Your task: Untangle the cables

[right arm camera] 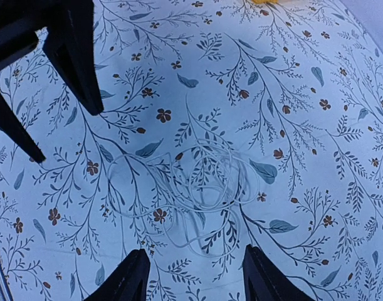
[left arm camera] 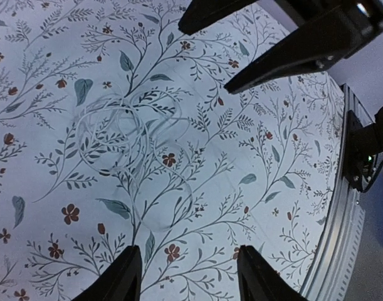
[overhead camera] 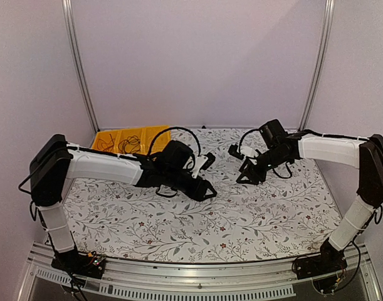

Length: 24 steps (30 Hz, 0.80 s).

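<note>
1. The bin (overhead camera: 160, 133) is sitting at the far left corner of the table (overhead camera: 272, 219), close against its far edge.
2. Several cables (overhead camera: 130, 143) are lying inside the bin.
3. A loose coil of cable (right arm camera: 197, 182) is lying flat on the table near its middle, to the right of the bin and closer to the near edge.
4. The left gripper (overhead camera: 209, 179) is hanging above the table just left of the coil, not touching it.
5. The right gripper (overhead camera: 246, 174) is hanging just right of the coil, facing the left gripper, so the coil is lying between them.
</note>
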Tool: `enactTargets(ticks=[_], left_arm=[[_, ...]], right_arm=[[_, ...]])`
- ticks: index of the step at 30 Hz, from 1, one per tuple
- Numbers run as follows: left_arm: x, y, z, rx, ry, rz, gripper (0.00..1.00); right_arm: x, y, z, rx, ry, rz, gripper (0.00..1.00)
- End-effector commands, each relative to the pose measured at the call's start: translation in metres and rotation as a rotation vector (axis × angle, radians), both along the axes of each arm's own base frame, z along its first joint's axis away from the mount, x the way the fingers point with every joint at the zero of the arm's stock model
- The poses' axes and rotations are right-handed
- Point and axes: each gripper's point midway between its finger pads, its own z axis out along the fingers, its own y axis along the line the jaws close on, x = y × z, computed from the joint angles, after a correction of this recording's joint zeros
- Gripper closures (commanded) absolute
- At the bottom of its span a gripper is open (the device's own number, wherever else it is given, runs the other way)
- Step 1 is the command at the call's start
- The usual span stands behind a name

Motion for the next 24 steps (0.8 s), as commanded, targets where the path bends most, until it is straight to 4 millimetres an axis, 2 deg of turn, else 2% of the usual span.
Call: enactTargets(ticks=[1,8,13,15,17,22,24], left_arm=[[-0.005,-0.019,-0.037,0.096,0.122,-0.068,0.46],[0.000,-0.029,-0.069,0.156,0.197,-0.074,0.49],[0.004,-0.037,-0.085,0.139,0.252,-0.098,0.66],[0.009,-0.035,-0.088,0.132,0.267,-0.084,0.76],[0.018,-0.030,-0.088,0.123,0.268,-0.053,0.80],[0.033,-0.029,-0.077,0.078,0.246,-0.020,1.00],[0.034,-0.030,-0.074,0.069,0.243,-0.024,1.00]], right_arm=[[-0.013,-0.001,0.048,0.069,-0.090,0.014,0.44],[-0.014,-0.008,0.060,0.068,-0.128,-0.001,0.43],[-0.013,-0.010,0.061,0.070,-0.128,-0.010,0.42],[-0.013,-0.010,0.062,0.070,-0.132,-0.008,0.42],[-0.012,-0.009,0.063,0.074,-0.135,-0.006,0.42],[-0.009,-0.004,0.065,0.090,-0.132,0.003,0.42],[-0.006,-0.002,0.066,0.093,-0.131,0.005,0.42]])
